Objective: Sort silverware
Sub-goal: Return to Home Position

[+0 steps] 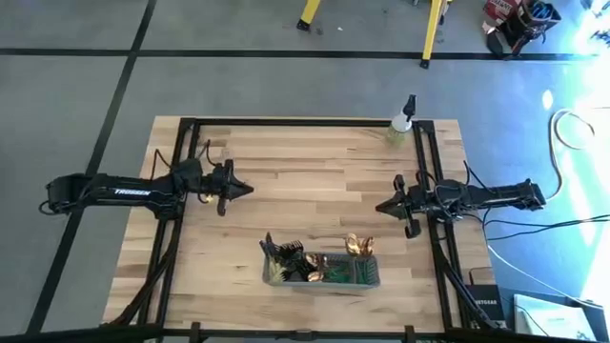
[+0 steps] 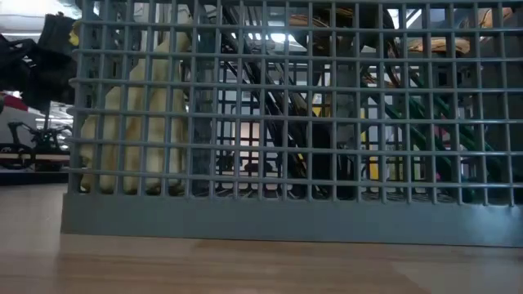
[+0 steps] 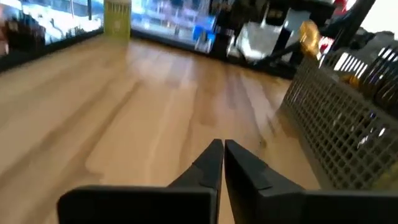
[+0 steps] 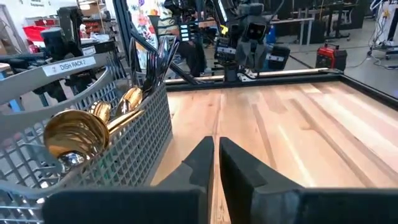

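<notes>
Silverware (image 1: 315, 264) in caddy (image 1: 322, 284) — likely light, stiff, slick (grip mid-handle). Left gripper (image 1: 250, 190), right gripper (image 1: 378, 206): fingers closed, empty.

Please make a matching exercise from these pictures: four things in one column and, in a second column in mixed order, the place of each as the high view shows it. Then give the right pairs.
Things
1. left pincer
2. right pincer
3. caddy
4. spray bottle

Places
A. at the table's top edge, right of the middle
B. over the table's left half, shut
C. near the table's bottom edge, holding silverware
D. over the table's right half, shut

Pairs: 1-B, 2-D, 3-C, 4-A
</notes>
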### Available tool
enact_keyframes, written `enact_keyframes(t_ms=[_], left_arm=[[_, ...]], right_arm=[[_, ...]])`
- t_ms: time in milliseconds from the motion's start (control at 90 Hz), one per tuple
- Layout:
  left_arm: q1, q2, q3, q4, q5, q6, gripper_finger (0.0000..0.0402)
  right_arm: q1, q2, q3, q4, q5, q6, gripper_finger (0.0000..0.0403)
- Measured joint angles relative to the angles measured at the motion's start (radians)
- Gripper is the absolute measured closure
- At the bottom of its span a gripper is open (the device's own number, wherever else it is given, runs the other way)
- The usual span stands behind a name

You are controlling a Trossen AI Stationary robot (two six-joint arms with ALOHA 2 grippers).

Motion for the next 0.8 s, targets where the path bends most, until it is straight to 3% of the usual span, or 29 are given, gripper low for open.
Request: enact_keyframes(t_ms=[800], left_arm=[[0.000,0.000,0.000,-0.499,0.000,0.000,0.0401]], right_arm=[[0.000,0.000,0.000,-0.001,0.001,0.000,0.0393]])
